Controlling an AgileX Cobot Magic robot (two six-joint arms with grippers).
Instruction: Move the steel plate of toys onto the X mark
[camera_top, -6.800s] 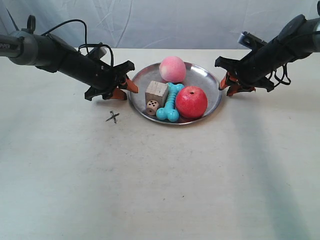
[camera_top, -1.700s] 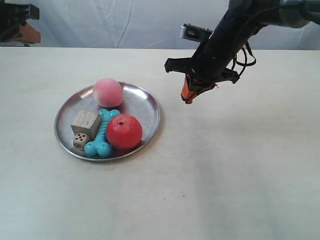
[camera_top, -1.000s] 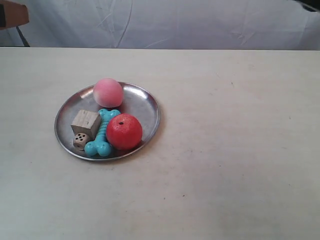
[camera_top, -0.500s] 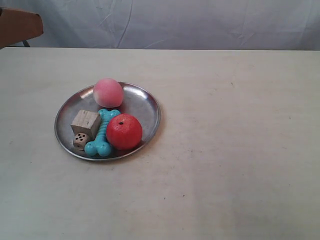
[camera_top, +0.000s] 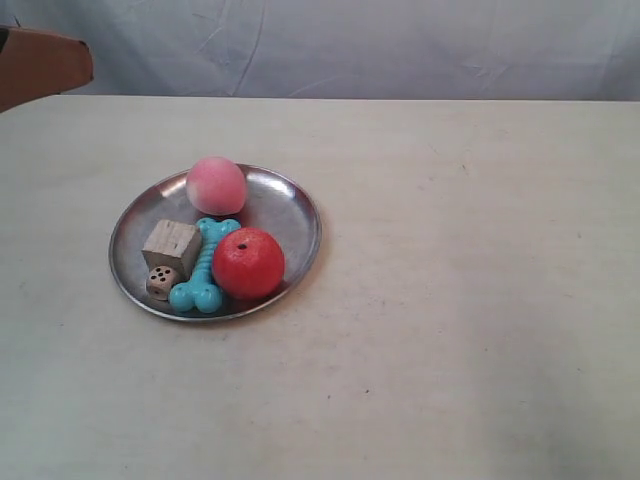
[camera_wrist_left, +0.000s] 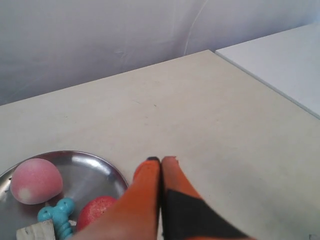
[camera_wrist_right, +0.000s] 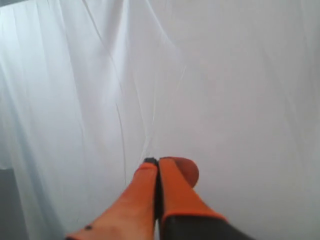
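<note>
The steel plate (camera_top: 290, 205) rests on the beige table at the exterior view's left. It holds the pink ball (camera_top: 216, 185), the red apple-like ball (camera_top: 248, 263), the turquoise bone (camera_top: 203, 265), the wooden cube (camera_top: 171, 246) and the small die (camera_top: 159, 282). No X mark shows in any view. The left wrist view looks down on the plate (camera_wrist_left: 95, 172), the pink ball (camera_wrist_left: 35, 181), the red ball (camera_wrist_left: 96, 212) and the bone (camera_wrist_left: 60, 215). My left gripper (camera_wrist_left: 161, 160) is shut and empty, high above the table. My right gripper (camera_wrist_right: 158, 161) is shut and empty, facing the white curtain.
An orange-brown blurred shape (camera_top: 40, 68) pokes in at the exterior view's upper left corner. A white curtain (camera_top: 400, 45) hangs behind the table's far edge. A white surface (camera_wrist_left: 285, 70) adjoins the table in the left wrist view.
Both arms have lifted away from the plate and the right one has left the exterior view. The orange-brown shape at the upper left corner has grown larger. The plate and toys have stayed put over the last second.
</note>
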